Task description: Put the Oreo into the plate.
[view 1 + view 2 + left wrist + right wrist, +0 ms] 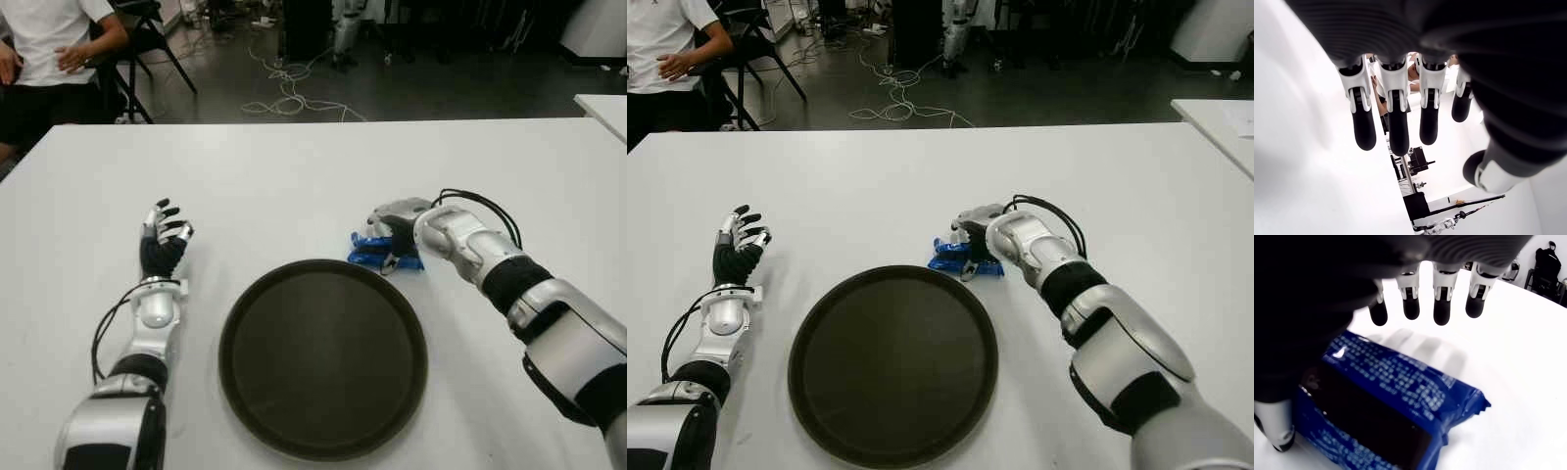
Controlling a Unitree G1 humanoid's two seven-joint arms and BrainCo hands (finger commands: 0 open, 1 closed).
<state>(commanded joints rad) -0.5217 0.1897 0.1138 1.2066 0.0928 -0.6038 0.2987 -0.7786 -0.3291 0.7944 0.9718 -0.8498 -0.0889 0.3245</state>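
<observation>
The Oreo, a blue packet, lies flat on the white table just beyond the far right rim of the round dark plate. My right hand hovers right over the packet. In the right wrist view its fingers stretch out past the Oreo's far edge, and the thumb sits at its near side; nothing is gripped. My left hand shows left of the plate with fingers relaxed and empty. The plate holds nothing.
A seated person is at the far left behind the table. Cables lie on the floor beyond the far edge. A second white table's corner shows at the right.
</observation>
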